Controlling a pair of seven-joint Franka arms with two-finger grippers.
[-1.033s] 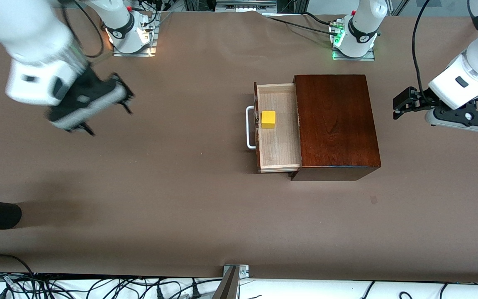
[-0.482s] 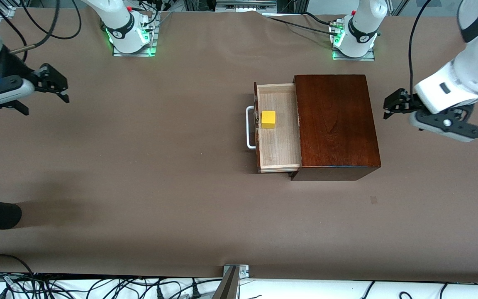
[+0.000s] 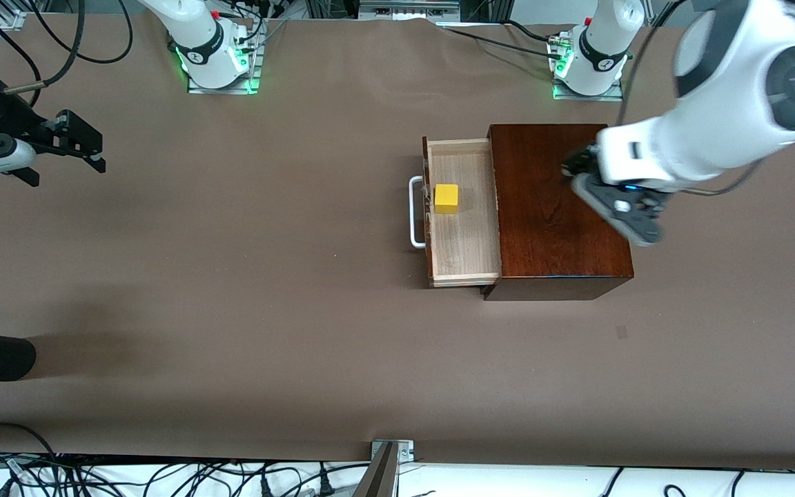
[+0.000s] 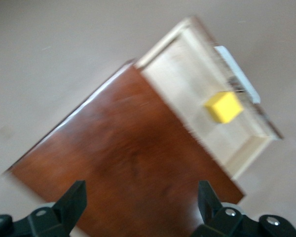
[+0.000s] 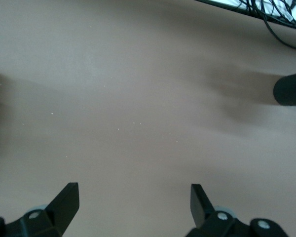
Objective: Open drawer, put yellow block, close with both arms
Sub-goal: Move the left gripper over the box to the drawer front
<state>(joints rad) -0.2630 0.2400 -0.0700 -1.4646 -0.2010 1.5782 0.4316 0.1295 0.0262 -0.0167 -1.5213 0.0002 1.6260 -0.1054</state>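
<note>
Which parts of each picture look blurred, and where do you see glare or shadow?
Front view: the left arm over the box is smeared; a soft shadow lies on the table toward the right arm's end. Left wrist view: box, drawer and yellow block are smeared, with a pale sheen along the box's edge. Right wrist view: bare table, streaked.

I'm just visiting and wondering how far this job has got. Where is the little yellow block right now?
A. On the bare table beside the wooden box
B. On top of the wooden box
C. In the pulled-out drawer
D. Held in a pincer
C: the yellow block sits on the pale floor of the open drawer, close to the handle end, with no pincer touching it.
</note>
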